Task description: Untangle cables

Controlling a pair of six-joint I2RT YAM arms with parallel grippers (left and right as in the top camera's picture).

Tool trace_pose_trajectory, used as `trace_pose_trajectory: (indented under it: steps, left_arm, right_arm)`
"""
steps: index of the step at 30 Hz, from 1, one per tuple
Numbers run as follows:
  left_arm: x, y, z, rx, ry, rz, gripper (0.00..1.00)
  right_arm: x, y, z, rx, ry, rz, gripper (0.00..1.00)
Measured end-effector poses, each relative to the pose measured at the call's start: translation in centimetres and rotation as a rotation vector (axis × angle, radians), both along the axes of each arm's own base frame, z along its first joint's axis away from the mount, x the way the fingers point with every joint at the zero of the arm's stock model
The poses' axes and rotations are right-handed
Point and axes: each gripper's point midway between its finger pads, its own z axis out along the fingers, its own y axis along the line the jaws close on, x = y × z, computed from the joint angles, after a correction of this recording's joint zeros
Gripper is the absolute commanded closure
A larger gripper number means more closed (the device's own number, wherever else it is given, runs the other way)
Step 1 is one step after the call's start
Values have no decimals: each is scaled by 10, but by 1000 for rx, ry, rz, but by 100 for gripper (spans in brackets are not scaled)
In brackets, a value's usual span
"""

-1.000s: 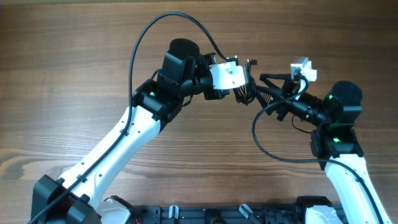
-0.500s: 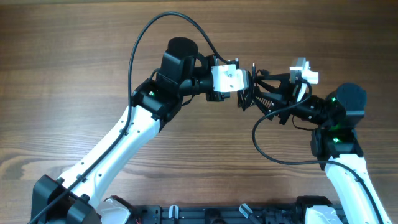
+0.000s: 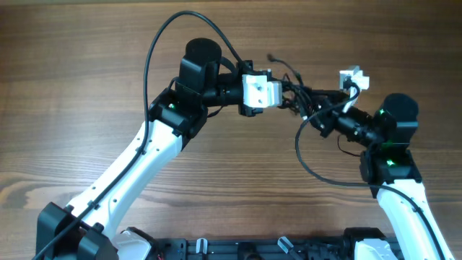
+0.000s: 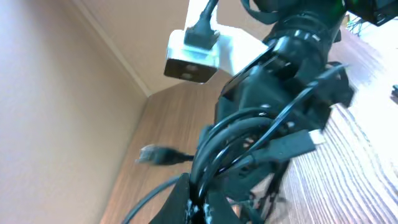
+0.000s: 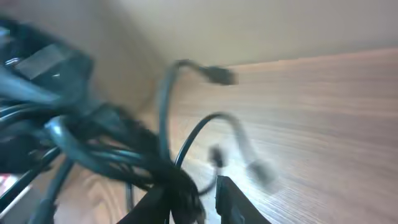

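The cables [image 3: 297,92] are a tangle of thin black cords stretched between my two grippers above the table. One plug end [image 3: 273,57] sticks up and to the left. My left gripper [image 3: 289,90] is shut on the bundle; in the left wrist view its fingers [image 4: 177,202] pinch cords [image 4: 242,134] that loop upward, with a plug [image 4: 148,154] hanging left. My right gripper [image 3: 312,107] has closed in on the same tangle from the right. The blurred right wrist view shows the knot [image 5: 177,183] between its fingers [image 5: 233,199], pressed to the left one, and loose plugs [image 5: 221,74] beyond.
Thick black arm cables [image 3: 155,50] arc over the left arm and hang in a loop under the right arm [image 3: 303,159]. The white wrist camera [image 3: 352,76] of the right arm sits just right of the tangle. The wooden table [image 3: 86,87] lies all round.
The right jaws have narrowed onto the tangle. The left gripper has pulled up, drawing the cords tighter, and a plug end has swung up.
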Motion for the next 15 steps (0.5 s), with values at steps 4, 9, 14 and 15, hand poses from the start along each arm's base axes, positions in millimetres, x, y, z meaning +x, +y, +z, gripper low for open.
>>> trace_pose_trajectory:
  steps: [4,9,14,15]
  left_arm:
    - [-1,1,-2,3,13,-8,96]
    - [8,10,-4,4,47,28,96]
    - [25,24,-6,-18,174,125,96]
    - [29,25,-6,-22,206,151,96]
  right_arm:
    - [7,-6,-3,5,30,-64,68]
    - [13,-13,-8,20,76,-128,46]
    - [23,-29,-15,26,121,-243,36]
    - [24,-30,-15,26,122,-248,36]
